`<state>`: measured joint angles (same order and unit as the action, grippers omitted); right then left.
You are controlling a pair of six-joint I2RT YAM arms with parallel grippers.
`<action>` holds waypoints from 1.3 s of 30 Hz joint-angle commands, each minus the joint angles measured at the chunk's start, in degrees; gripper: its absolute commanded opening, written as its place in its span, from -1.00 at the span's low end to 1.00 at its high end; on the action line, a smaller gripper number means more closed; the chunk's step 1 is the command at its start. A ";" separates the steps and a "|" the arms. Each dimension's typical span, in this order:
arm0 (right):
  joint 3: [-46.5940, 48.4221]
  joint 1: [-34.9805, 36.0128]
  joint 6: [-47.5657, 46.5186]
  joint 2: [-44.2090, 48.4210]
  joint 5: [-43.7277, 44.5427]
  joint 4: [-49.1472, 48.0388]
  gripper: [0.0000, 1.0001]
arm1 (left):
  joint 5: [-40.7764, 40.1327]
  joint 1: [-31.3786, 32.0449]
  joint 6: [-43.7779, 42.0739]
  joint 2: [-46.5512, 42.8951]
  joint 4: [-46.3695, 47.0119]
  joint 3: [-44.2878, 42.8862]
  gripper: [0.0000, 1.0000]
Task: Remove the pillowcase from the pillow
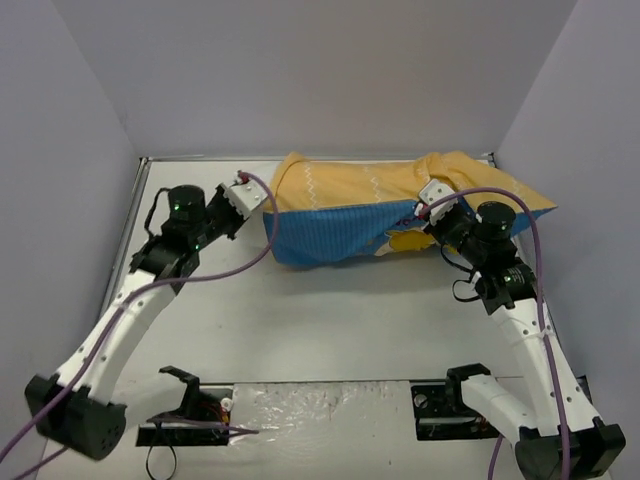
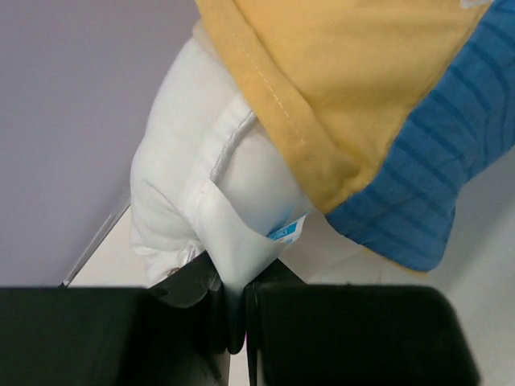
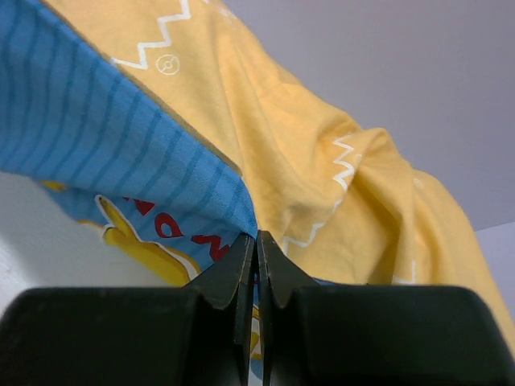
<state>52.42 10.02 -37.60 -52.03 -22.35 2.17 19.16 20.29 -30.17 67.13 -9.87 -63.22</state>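
Pillowcase (image 1: 400,205) and pillow (image 2: 181,177) are held up together above the far side of the worktop (image 1: 330,320), close under the back wall (image 1: 300,70). The cover's mustard side is up and its blue striped side faces the arms.

The left end effector (image 2: 234,283) is pressed together on a white corner of the pillow, just beside the small blue tag (image 2: 288,231), where the pillow pokes out of the cover's open hem. The right end effector (image 3: 257,241) is pinching a fold of the pillowcase at the other end, where blue and yellow meet.

To do this step well, I judge the two should draw apart along the pillow's length. The left would hold its corner firm while the right takes the cover away to the right, steady so the thin pinch does not slip.

Room is tight. The right wall (image 1: 590,120) is near the cover's far corner, and the left wall (image 1: 60,150) is near the left arm. Open worktop lies toward the arm bases, so angling the pull nearward looks safer.
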 commanded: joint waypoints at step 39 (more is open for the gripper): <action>9.98 -22.06 3.15 -13.36 -5.30 -10.62 -1.00 | -11.71 -2.45 15.67 -31.98 -8.06 14.27 -0.95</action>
<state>60.53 -8.86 -34.57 -66.37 -29.61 -2.02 13.47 19.53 -14.22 36.99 -20.80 -48.10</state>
